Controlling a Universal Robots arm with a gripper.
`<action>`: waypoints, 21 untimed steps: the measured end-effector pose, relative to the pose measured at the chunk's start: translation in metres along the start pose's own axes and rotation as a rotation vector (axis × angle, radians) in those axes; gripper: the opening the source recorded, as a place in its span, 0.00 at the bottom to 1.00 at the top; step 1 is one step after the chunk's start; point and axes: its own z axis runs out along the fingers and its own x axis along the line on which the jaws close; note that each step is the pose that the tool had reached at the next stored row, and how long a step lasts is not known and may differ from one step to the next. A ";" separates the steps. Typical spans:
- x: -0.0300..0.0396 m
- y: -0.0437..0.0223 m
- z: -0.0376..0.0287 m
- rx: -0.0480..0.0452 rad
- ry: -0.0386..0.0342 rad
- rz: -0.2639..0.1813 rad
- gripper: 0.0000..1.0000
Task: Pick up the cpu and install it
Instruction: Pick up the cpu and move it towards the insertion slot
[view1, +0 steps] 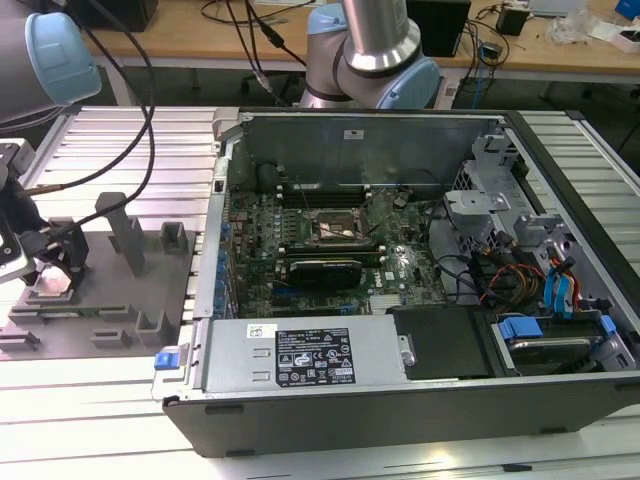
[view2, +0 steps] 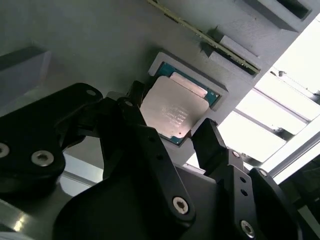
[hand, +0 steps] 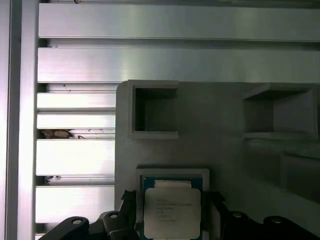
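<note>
Both sides at once: centre the open tool (view2: 171, 116) astride the chip (hand: 171, 211) in its grey tray (hand: 220, 150) pocket, then close gently.

Robotics lab or electronics assembly workshop. Evidence: industrial robot arm (view1: 378, 35) standing behind ribbed aluminium surface (view1: 100, 400). Opened computer case (view1: 400, 425) lying flat on it, motherboard (view1: 400, 265) and wiring (view1: 505, 280) exposed. Grey moulded tray (view1: 150, 290) alongside as parts fixture, cpu (hand: 172, 212) seated in one pocket. Wooden surface (view1: 530, 50) at back, strewn with loose cables (view1: 240, 20).
</note>
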 end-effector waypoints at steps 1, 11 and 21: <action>0.0000 0.0000 0.0000 0.0001 0.0000 0.000 0.66; 0.0003 0.0000 0.0016 0.0005 -0.0001 0.000 0.66; 0.0010 0.0000 0.0019 0.0005 -0.0001 0.000 0.66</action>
